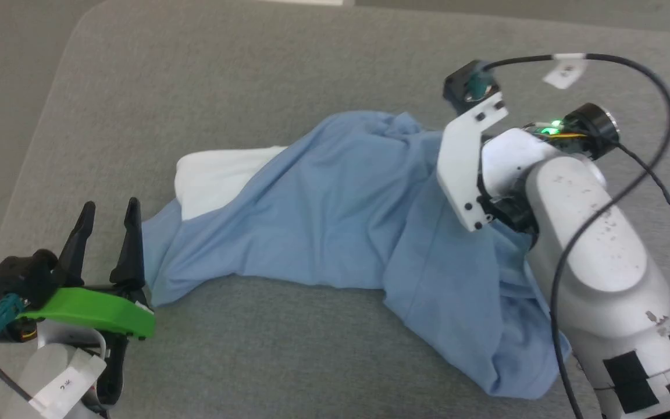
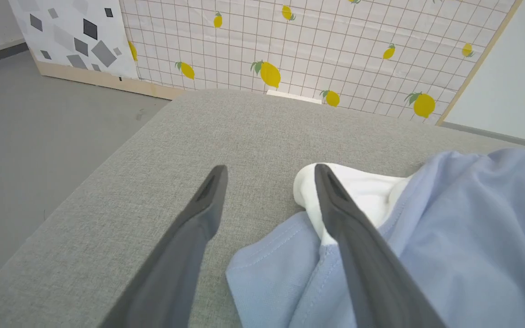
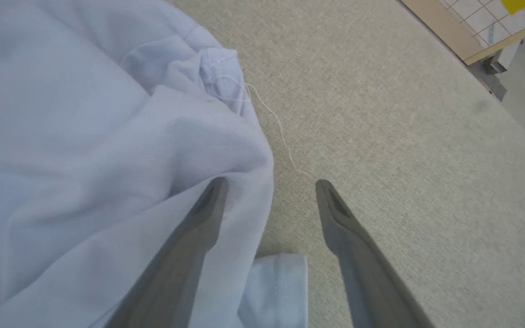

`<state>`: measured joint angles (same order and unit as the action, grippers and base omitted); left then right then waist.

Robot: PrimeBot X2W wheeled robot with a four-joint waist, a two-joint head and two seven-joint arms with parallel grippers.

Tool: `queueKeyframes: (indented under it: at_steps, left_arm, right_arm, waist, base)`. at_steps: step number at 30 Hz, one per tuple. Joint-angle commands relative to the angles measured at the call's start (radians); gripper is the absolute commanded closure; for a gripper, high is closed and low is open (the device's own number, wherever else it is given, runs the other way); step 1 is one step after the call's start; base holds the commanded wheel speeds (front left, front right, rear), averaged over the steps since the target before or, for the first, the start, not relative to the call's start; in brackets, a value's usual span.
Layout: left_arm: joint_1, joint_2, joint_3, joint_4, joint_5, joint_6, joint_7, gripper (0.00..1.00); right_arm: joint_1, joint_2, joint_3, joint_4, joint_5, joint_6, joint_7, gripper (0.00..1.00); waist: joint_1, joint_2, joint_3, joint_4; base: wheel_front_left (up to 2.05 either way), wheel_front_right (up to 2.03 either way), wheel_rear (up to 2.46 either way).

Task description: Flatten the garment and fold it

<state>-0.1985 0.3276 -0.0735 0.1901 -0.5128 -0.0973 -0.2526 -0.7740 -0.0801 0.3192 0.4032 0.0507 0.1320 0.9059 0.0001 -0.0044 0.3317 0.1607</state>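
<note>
Head view: crumpled garment (image 1: 323,215) beside spread left tool (image 1: 110,205); right tool (image 3: 270,182) spread too.

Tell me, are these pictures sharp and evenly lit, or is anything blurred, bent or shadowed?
Head view: soft, even light, a faint shadow under the near edge of the shirt. Left wrist view: the left claw looms large and soft-edged; the lemon wall leans. Right wrist view: the shirt looks washed out; a loose thread is crisp near the right claw.

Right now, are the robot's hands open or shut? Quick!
Left gripper: open, holding nothing, beside the blue shirt.
Right gripper: open, holding nothing, at the shirt's edge.
</note>
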Motion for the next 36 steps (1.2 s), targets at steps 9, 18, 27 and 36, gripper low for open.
queueKeyframes:
  at_steps: [9, 18, 27, 36]
  left_arm:
    - [-0.036, -0.018, 0.004, 0.047, 0.008, -0.024, -0.009, 0.00]
    - [-0.003, -0.022, 0.021, 0.051, 0.021, -0.029, -0.009, 0.00]
    - [0.060, -0.020, 0.022, 0.029, 0.029, -0.009, 0.001, 0.00]
    - [0.101, -0.021, 0.017, -0.011, 0.010, 0.008, 0.041, 0.00]
  right_arm:
    - [-0.014, -0.023, 0.120, 0.112, 0.084, -0.001, 0.102, 0.76]
    - [-0.004, -0.041, -0.035, 0.022, 0.100, -0.001, -0.059, 1.00]
    - [0.240, -0.063, -0.338, -0.230, 0.074, -0.001, -0.113, 1.00]
    - [0.647, 0.021, -0.547, -0.382, 0.095, -0.001, -0.060, 1.00]
  waist:
    - [-0.0001, 0.0044, 0.064, 0.071]
    - [-0.0001, 0.0044, -0.028, 0.007]
    - [-0.0001, 0.0044, -0.136, -0.075]
    - [-0.0001, 0.0044, -0.172, -0.110]
  base:
    - [0.00, 0.00, 0.00]
    - [0.00, 0.00, 0.00]
    - [0.00, 0.00, 0.00]
    - [0.00, 0.00, 0.00]
